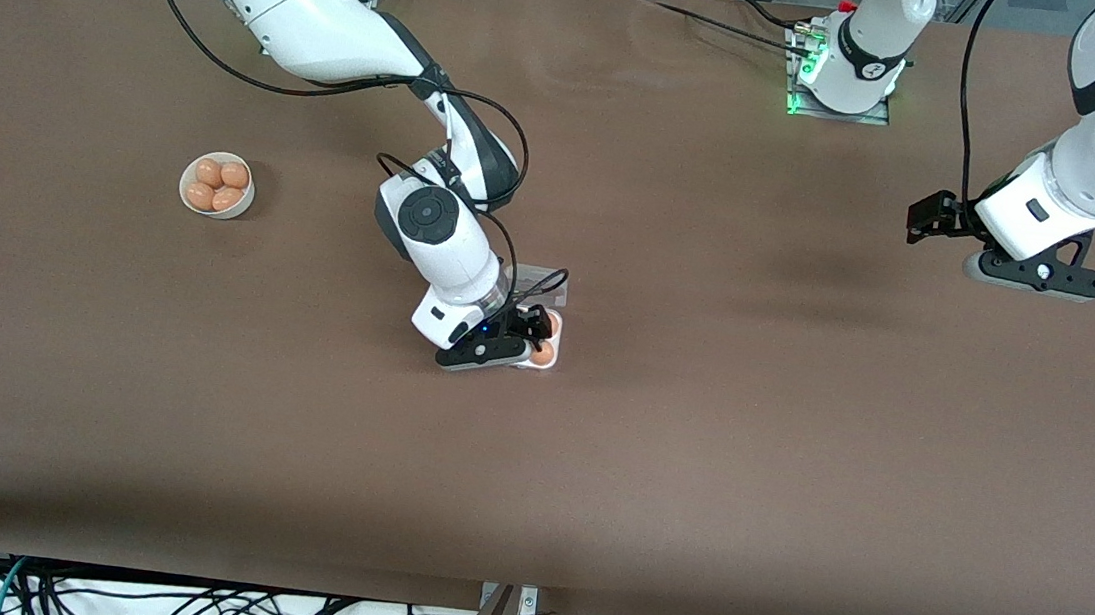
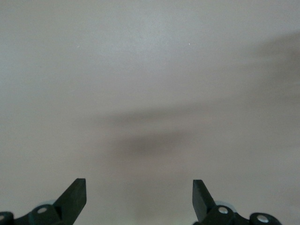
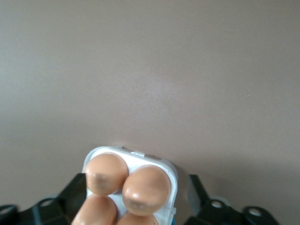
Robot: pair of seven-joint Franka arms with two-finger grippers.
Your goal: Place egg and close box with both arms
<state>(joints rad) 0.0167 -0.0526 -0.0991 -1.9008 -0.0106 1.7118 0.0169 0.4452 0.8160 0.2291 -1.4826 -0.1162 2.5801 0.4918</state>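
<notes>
Eggs fill all four cells of the box [image 3: 130, 187], which sits on the brown bench [image 1: 693, 462] near its middle with its clear lid [image 1: 542, 285] open toward the robot bases. The eggs lie below the spread fingers of the right tool [image 1: 536, 339], which hangs low over the box, gripping nothing. Toward the right arm's end stands a white bowl [image 1: 217, 184] with more eggs. The left tool [image 1: 928, 219] waits over bare bench, fingers [image 2: 75, 197] apart and empty.
</notes>
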